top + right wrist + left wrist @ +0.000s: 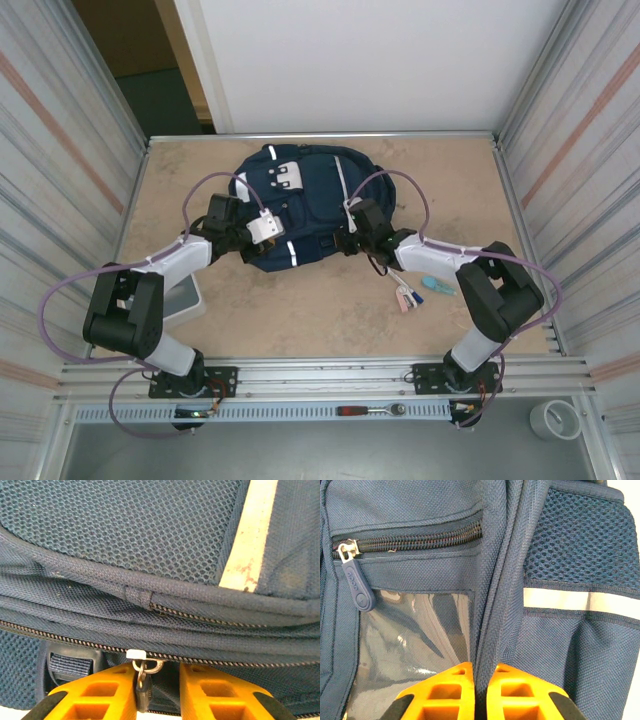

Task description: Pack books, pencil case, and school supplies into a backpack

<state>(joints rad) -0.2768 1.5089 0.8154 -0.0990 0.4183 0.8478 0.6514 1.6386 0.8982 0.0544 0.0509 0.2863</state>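
You're on the opening step, I'd judge: the backpack (pixel 300 185) looks zipped, and the school supplies (pixel 418 290) lie on the table well behind the right jaws. Your left gripper (pixel 481 674) is clenched on a seam ridge of the fabric, which runs straight ahead from between its jaws. Your right gripper (pixel 157 672) stands released, with the zipper pull (pixel 142 686) dangling between its jaws, nearer the left one. Next you'll need to close squarely on that pull, then drag along the track. Both arms reach forward with elbows out and wrists low against the bag.
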